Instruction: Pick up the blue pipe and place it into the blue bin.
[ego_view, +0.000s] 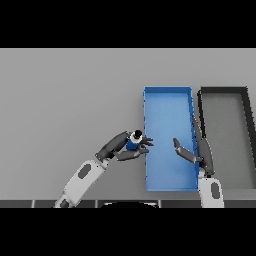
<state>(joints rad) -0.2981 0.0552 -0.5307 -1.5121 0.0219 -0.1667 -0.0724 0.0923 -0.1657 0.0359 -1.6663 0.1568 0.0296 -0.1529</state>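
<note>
A short blue pipe with a dark open end sits in my left hand, whose fingers and thumb curl round it. The hand holds it at the left wall of the blue bin, about halfway along that wall, with the fingertips reaching over the rim. My right hand hovers over the bin's right wall, its fingers straight and its thumb stretched out over the bin floor, holding nothing.
A dark grey bin stands right beside the blue one on its right. The grey table stretches away to the left and back.
</note>
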